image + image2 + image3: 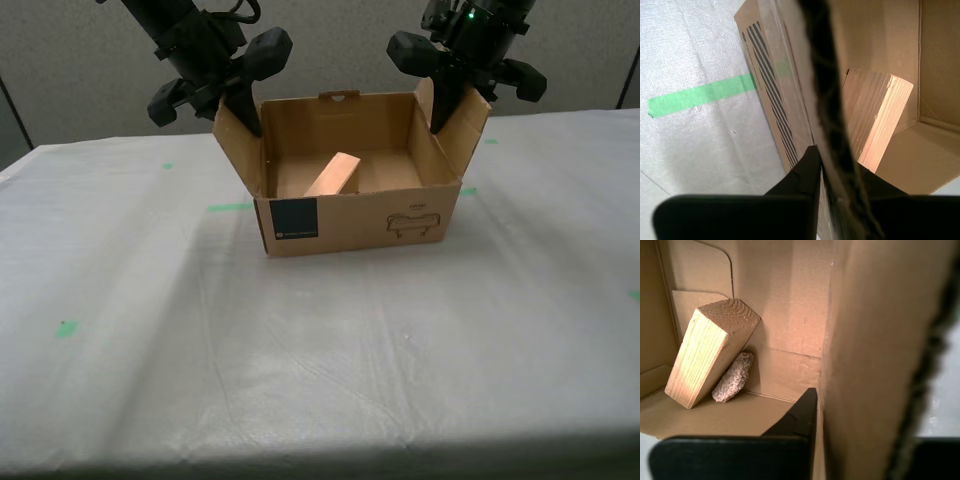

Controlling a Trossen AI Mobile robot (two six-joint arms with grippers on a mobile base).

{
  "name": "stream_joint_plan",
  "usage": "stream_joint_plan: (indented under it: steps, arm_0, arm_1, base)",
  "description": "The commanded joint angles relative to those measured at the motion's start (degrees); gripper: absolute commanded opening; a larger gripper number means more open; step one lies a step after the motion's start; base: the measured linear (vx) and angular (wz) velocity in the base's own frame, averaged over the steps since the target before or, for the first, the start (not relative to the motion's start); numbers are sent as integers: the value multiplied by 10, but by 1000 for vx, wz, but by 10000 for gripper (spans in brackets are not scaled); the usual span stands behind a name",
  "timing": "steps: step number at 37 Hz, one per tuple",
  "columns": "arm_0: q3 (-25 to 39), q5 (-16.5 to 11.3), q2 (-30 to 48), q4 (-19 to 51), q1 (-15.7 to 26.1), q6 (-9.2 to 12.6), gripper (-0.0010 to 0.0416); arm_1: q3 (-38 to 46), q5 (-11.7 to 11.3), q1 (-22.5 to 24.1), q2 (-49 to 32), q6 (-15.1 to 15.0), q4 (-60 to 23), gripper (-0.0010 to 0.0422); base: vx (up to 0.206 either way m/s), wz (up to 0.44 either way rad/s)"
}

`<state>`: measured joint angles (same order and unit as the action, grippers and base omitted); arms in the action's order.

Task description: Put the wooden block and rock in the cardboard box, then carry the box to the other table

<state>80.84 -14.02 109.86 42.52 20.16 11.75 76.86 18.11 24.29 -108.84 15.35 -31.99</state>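
The cardboard box [360,215] stands open on the other table [320,350], the one under a wrinkled whitish sheet. Inside it the wooden block [333,175] leans tilted against a wall. In the first wrist view the rock [734,377] lies on the box floor, tucked under the wooden block [710,350]; the exterior view does not show it. My first gripper [445,125] is shut on the side flap at the exterior view's right. My second gripper [250,128] is shut on the flap at the exterior view's left, with the wooden block [875,115] just inside that wall.
Green tape marks [230,207] [66,328] dot the sheet, one strip [700,95] running up to the box's side. A grey partition wall [80,70] stands behind the table. The table's near edge [320,462] runs along the bottom of the exterior view.
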Motion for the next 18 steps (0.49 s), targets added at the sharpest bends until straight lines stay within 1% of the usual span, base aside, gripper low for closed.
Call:
stream_joint_plan:
  steps: [1, 8, 18]
  arm_0:
    - [3, -1, 0, 0, 0, -2, 60]
    - [4, 3, 0, 0, 1, -2, 145]
    - [4, 3, 0, 0, 2, -2, 298]
  arm_1:
    - [1, 8, 1, 1, 1, 1, 41]
    - [1, 8, 1, 1, 13, 0, 94]
    - [1, 8, 1, 1, 17, -1, 170]
  base:
    - [0, 0]
    - [0, 0]
    - [0, 0]
